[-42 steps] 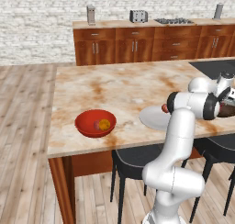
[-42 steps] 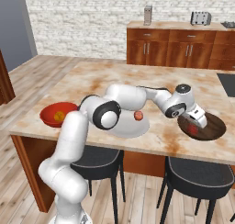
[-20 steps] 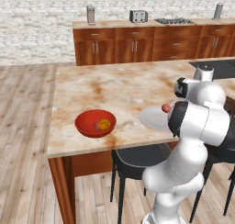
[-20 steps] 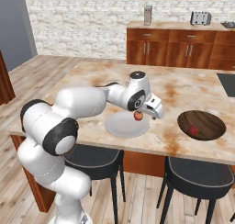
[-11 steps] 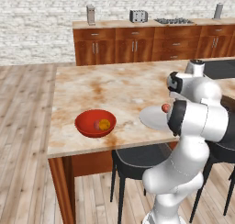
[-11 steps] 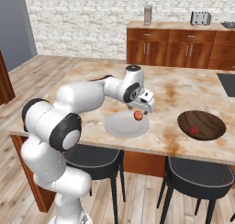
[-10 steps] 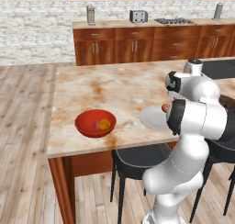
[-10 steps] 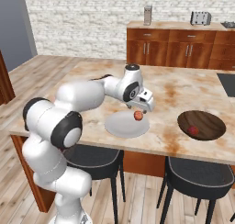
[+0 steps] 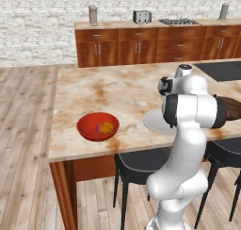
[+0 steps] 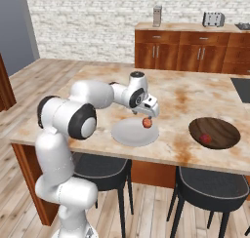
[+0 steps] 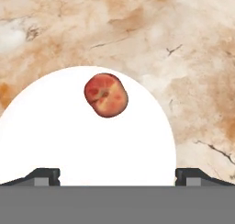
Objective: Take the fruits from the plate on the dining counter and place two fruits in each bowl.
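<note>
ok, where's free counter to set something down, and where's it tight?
Free: the wide marble stretch between the red bowl and the plate, and the back half of the counter toward the cabinets. Also most of the plate, which holds one red fruit near its far edge. Tight: right over that fruit, where the open gripper hangs, and the strip between plate and brown bowl.

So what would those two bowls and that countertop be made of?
The red bowl looks like glazed ceramic or plastic: it is glossy, with a bright sheen. The dark bowl looks like wood, matte brown with faint grain streaks. The dining counter looks like polished marble, beige with rusty-brown veins.
</note>
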Robot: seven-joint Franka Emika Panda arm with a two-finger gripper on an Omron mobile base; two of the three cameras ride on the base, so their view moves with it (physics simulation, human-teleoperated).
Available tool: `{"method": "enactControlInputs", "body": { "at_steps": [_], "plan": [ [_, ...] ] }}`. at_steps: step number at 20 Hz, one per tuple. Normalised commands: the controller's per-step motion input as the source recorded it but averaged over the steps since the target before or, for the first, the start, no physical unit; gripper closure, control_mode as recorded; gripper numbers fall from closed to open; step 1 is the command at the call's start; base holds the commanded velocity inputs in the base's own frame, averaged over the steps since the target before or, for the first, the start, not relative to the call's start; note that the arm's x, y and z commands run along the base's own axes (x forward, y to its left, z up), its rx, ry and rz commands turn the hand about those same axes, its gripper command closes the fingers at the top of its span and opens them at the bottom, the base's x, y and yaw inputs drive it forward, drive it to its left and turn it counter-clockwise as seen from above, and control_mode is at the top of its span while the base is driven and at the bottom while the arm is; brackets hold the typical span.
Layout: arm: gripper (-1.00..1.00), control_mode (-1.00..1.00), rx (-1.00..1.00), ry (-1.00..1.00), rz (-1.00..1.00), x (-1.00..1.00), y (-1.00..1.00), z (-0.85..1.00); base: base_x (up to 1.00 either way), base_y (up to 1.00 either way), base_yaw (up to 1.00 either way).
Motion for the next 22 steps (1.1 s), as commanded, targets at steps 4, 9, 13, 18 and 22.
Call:
{"method": "enactControlInputs", "body": {
  "at_steps": [4,9,13,18,22],
  "plan": [
    [-1.0,-1.0,0.0,0.0,0.0,0.41,-0.06,-0.26,0.0,0.0,0.0],
    [-1.0,-1.0,0.0,0.0,0.0,0.4,-0.05,-0.36,0.0,0.0,0.0],
    [-1.0,-1.0,0.02,0.0,0.0,0.38,-0.09,-0.23,0.0,0.0,0.0],
    [-1.0,-1.0,0.0,0.01,0.0,0.09,-0.04,-0.12,0.0,0.0,0.0],
    [-1.0,-1.0,0.0,0.02,0.0,0.0,0.0,-0.21,0.0,0.0,0.0]
  ]
}}
